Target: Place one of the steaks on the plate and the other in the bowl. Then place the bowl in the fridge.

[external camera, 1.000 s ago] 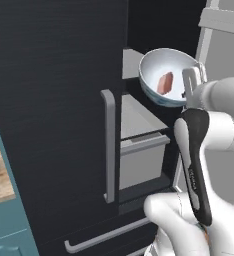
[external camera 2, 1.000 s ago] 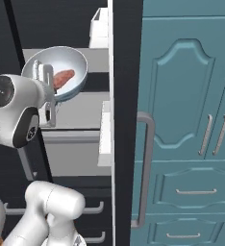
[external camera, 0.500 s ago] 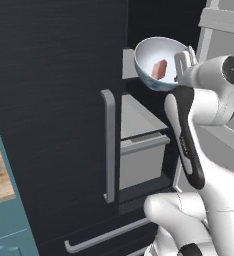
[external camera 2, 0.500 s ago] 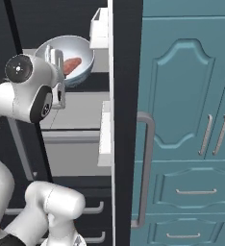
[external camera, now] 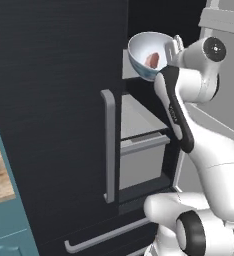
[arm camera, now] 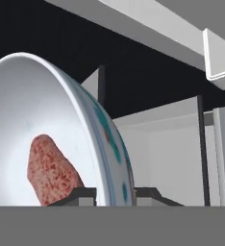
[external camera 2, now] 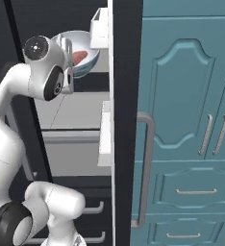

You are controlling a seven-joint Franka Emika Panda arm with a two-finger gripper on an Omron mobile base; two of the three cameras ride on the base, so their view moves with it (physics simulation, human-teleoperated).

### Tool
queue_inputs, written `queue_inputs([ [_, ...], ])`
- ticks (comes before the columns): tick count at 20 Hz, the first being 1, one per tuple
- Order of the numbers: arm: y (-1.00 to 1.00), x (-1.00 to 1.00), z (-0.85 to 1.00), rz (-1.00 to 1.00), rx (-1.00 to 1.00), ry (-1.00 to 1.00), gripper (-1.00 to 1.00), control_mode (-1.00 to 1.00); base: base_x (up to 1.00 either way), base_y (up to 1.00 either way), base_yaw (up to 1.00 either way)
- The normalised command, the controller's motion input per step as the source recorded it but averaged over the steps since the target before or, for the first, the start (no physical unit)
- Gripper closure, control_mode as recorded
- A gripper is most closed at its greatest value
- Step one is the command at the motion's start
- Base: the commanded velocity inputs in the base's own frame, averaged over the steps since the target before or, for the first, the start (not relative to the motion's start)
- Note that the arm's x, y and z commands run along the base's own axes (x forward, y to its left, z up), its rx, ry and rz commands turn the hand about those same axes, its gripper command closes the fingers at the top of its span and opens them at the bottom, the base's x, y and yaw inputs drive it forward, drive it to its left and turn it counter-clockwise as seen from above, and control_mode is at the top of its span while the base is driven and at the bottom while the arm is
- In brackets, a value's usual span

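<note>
Clamped between the two fingers of the gripper [arm camera: 112, 194] is the rim of the bowl [arm camera: 47, 120], so the jaws stand only narrowly apart, with one tip inside the wall and one outside. That bowl is small and deep, white within, with blue-green marks on its outer wall, and it is tilted so its mouth faces partly sideways. Against the inner wall, just beside the inside fingertip, lies a steak [arm camera: 51, 172], a pinkish-red mottled slab. Beyond the gripper stand the grey shelves of the open fridge [external camera: 54, 100]. Compared with a second ago, the bowl is higher, less steeply tipped and closer to the upper shelf.
</note>
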Motion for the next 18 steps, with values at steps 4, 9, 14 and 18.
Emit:
queue_inputs([
  [4, 0.00, 0.59, 0.02, 0.01, 0.00, 0.05, 1.00, -1.00, 0.00, 0.00, 0.00],
  [9, 0.00, 0.64, 0.00, 0.02, 0.00, 0.06, 1.00, -1.00, 0.00, 0.00, 0.00],
  [14, 0.07, 0.57, 0.00, 0.00, 0.00, 0.00, 1.00, -1.00, 0.00, 0.00, 0.00],
  [18, 0.09, 0.67, 0.00, 0.01, 0.00, 0.00, 1.00, -1.00, 0.00, 0.00, 0.00],
])
